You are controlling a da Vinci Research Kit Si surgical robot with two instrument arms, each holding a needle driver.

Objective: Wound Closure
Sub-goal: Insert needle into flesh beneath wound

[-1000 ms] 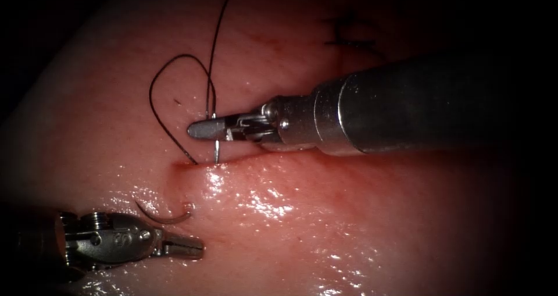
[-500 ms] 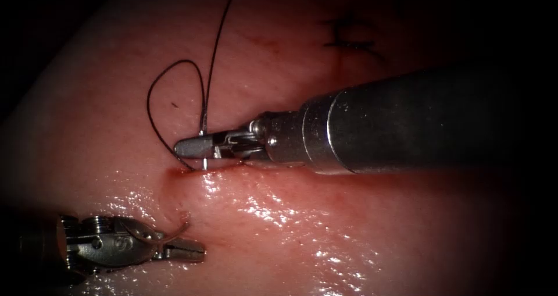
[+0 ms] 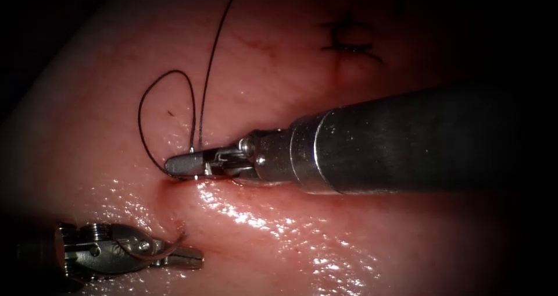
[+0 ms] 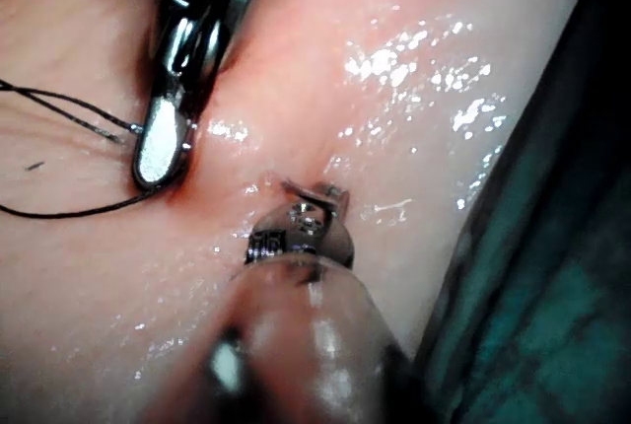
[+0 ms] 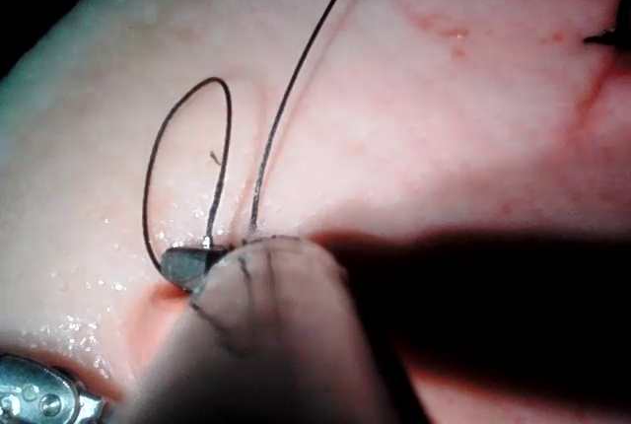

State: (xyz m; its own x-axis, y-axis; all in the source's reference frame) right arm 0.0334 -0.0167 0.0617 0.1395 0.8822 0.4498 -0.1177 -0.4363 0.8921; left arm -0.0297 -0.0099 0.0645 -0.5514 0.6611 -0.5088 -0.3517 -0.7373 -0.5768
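Right tool grips curved steel needle (image 3: pixel 168 248) in glistening tissue (image 3: pixel 349 238).

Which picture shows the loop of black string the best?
The right wrist view: the thread loop lies whole on the tissue, running down to the right tool. The endoscope view shows the loop too, dimmer. The left wrist view catches just strands beside that tool.

finished dark stitch (image 3: pixel 349 40), teal drape (image 4: pixel 552 325)

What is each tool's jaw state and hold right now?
Left tool: shut on nothing, the needle's tip out of the tissue and over the tool.
Right tool: shut on the needle's tail by the thread.
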